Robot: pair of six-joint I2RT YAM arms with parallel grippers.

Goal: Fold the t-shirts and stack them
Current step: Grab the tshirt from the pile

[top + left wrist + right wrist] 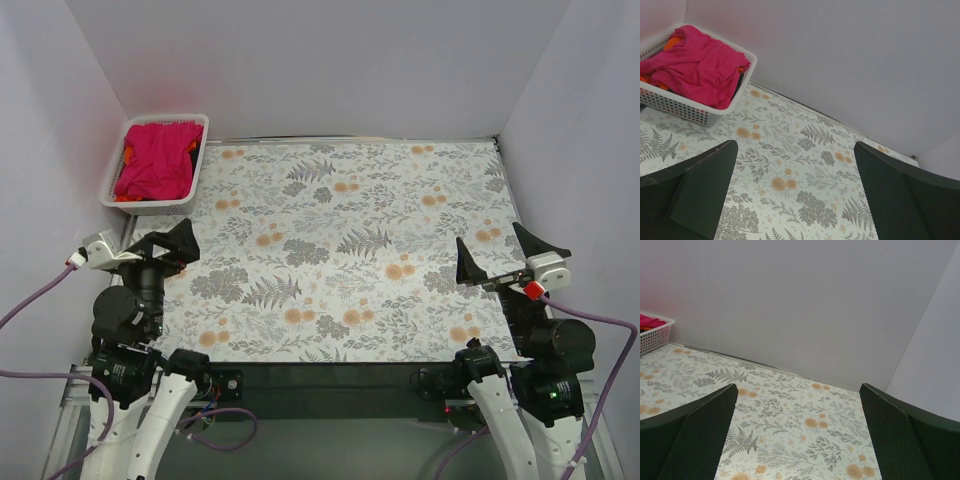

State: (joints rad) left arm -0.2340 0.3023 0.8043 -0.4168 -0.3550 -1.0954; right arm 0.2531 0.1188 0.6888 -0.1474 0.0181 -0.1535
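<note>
My left gripper (172, 252) hangs over the near left of the table (350, 260), fingers spread wide, holding nothing. My right gripper (500, 256) hangs at near right, likewise spread and empty. The pink shirt (155, 160) lies bunched in the basket (165, 119) at the far left corner, over the orange shirt (128, 153), of which only edges show.

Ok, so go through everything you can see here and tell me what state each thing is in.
pink t-shirt: crumpled, unfolded, lying on top in the basket.
orange t-shirt: unfolded, mostly buried under the pink one, only edges showing.
basket: upright at the table's far left corner, holding the shirts.
left gripper: open, empty, above the table.
right gripper: open, empty, above the table.
</note>
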